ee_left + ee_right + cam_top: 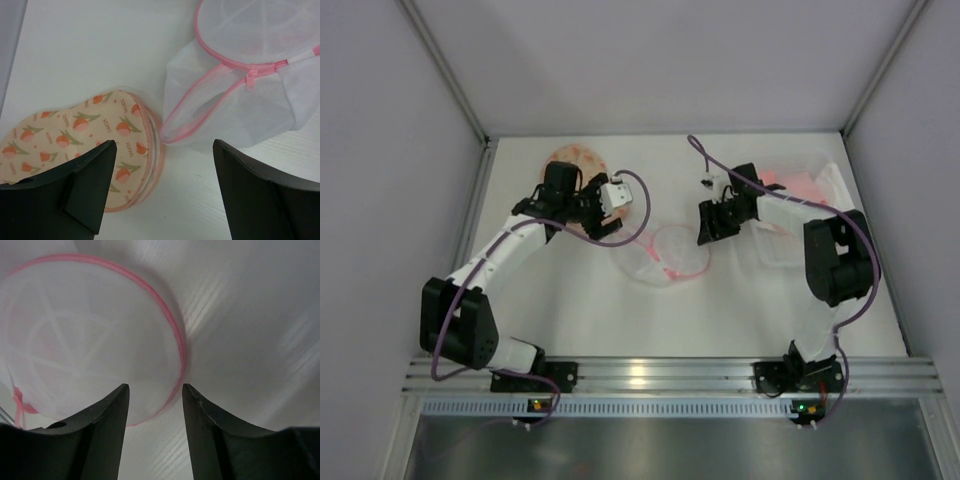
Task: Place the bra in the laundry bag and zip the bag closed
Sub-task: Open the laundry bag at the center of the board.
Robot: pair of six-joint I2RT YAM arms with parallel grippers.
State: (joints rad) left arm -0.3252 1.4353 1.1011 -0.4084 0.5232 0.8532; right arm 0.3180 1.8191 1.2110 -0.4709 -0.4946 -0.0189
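Note:
The laundry bag (75,142), a peach case with red-orange print and pink edging, lies flat and closed at the back left (572,160). Over its right end hangs my left gripper (164,192) (592,212), open, with the case's edge and a corner of the white mesh pouch in view between the fingers. The bra (788,181) shows as a salmon-pink patch in the clear tray at the back right. My right gripper (155,395) (710,232) stands open with a narrow gap just right of the white mesh pouch. The pouch's pink rim runs under the gap, and nothing is gripped.
The white mesh round pouch (665,255) (240,75) (90,345) with pink rim and zip lies mid-table between the two grippers. The clear plastic tray (820,185) sits at the back right near the side wall. Walls close in the table on three sides.

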